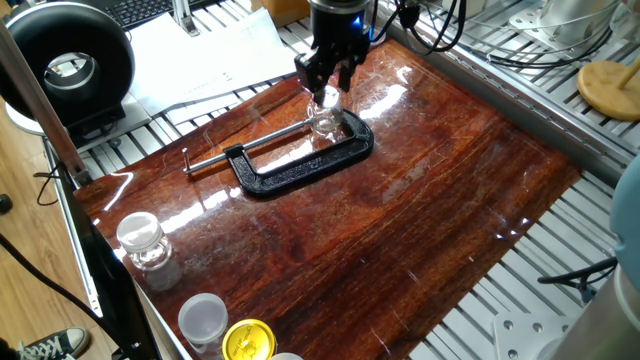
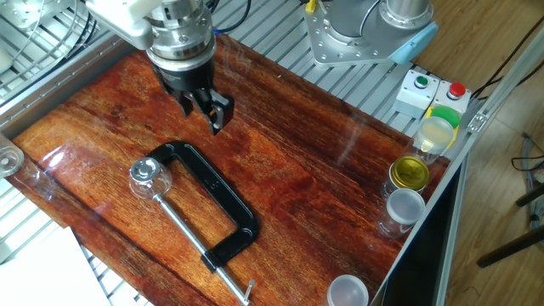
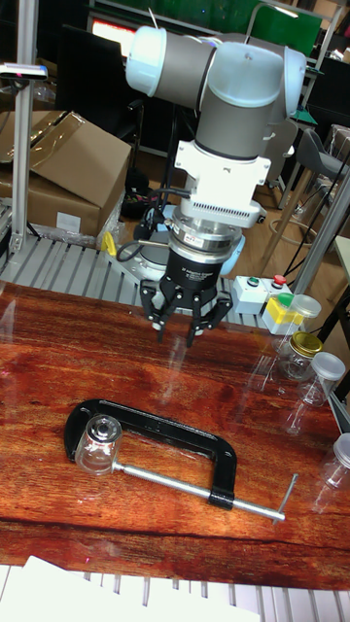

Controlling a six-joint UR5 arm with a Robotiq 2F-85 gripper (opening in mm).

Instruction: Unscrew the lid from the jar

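The small clear jar [image 2: 153, 184] stands upright on the wooden board, pinched in the mouth of a black C-clamp [image 2: 223, 206]. Its silver lid [image 2: 142, 171] sits on top. The one fixed view shows the jar [image 1: 323, 121] just under my gripper [image 1: 328, 74]. In the other fixed view my gripper [image 2: 205, 111] hangs above the board, apart from the jar. The tall fixed view has the gripper [image 3: 179, 328] raised well above the jar [image 3: 97, 448] and the clamp [image 3: 185, 432]. The fingers stand a little apart with nothing between them.
A larger clear jar with a bulbous top [image 1: 141, 246], a clear jar with a white lid [image 1: 203, 318] and a yellow lid [image 1: 248, 340] stand at one end of the board. Several small jars [image 2: 406, 192] and a button box [image 2: 431, 90] sit beside the robot's base.
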